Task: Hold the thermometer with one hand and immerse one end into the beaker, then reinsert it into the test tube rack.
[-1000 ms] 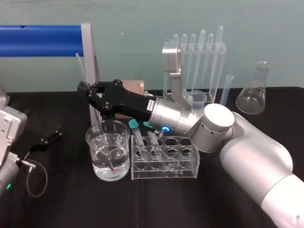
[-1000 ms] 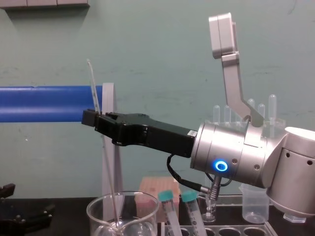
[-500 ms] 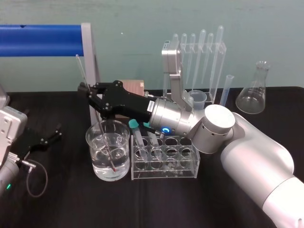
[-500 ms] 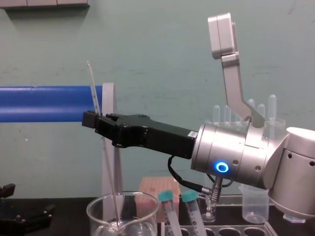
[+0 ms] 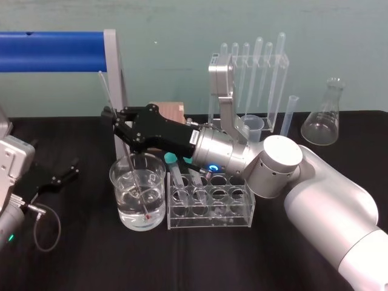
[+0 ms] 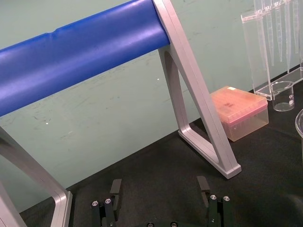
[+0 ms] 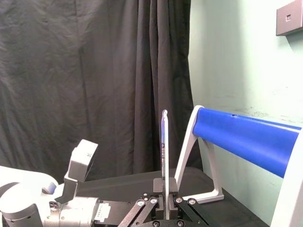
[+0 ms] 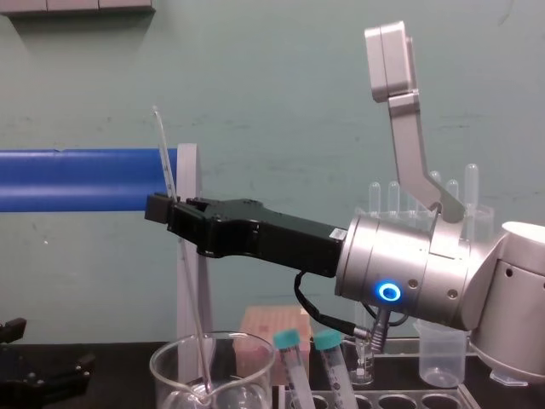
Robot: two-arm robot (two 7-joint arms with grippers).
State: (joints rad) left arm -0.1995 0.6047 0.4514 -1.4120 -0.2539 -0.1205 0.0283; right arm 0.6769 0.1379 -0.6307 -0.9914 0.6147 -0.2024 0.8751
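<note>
The right black two-fingered gripper [image 8: 158, 207] pinches the long clear glass thermometer [image 8: 163, 158] on its upper part. The thermometer is tilted, its lower end inside the wide clear glass beaker [image 5: 119, 182], just left of the pale translucent test tube rack [image 5: 209, 219]. Near the black worktop's [image 5: 91, 260] left edge, the left gripper [image 6: 159, 187] rests with its fingers spread.

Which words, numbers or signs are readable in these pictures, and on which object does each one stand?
No text here can be read.
White label on the wrist of the right gripper: too blurred to read.
Dark marks on the thermometer: too small to read.
</note>
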